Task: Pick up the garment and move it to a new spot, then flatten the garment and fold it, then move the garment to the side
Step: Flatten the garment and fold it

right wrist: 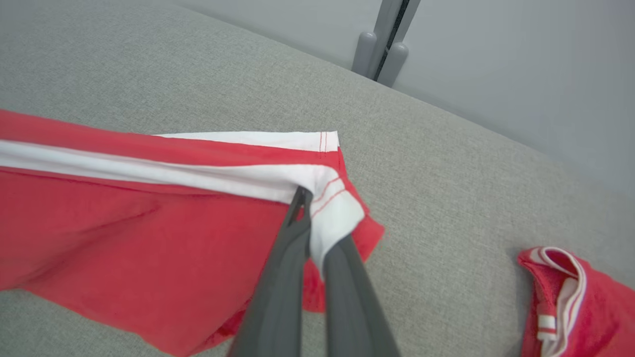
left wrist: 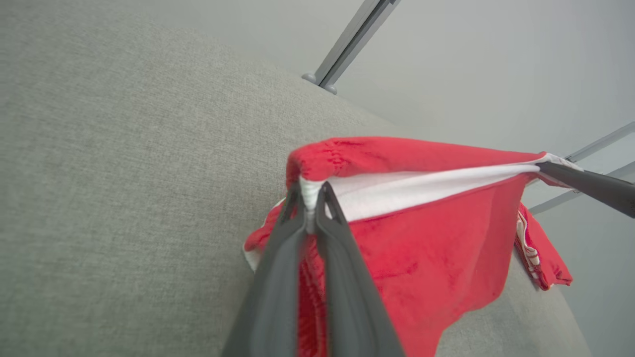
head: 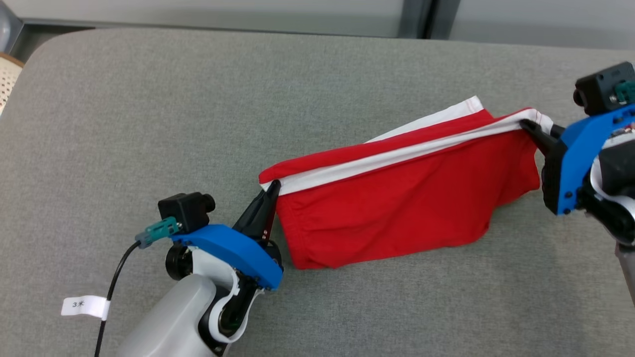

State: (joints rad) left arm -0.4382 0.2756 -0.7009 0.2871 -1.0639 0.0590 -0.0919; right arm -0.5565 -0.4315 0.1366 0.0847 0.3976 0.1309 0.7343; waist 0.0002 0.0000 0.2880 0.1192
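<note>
Red fabric garment [head: 397, 213] with a white side stripe, one piece, is stretched over the right half of the grey woven surface [head: 198, 109]. Two grippers pinch its side stripe's ends, left gripper [head: 272, 189] and right gripper [head: 527, 126], both clamped tight. One more red-and-white cloth [right wrist: 570, 302] lies crumpled nearby.

From my feed I see a bench [head: 208, 89] covered in grey woven fabric, its far left corner rounded. Behind it runs a pale grey wall [head: 198, 9], split by a darker upright post [head: 421, 19]. Something cane-woven [head: 7, 82] shows at far left. The light is soft and even.
</note>
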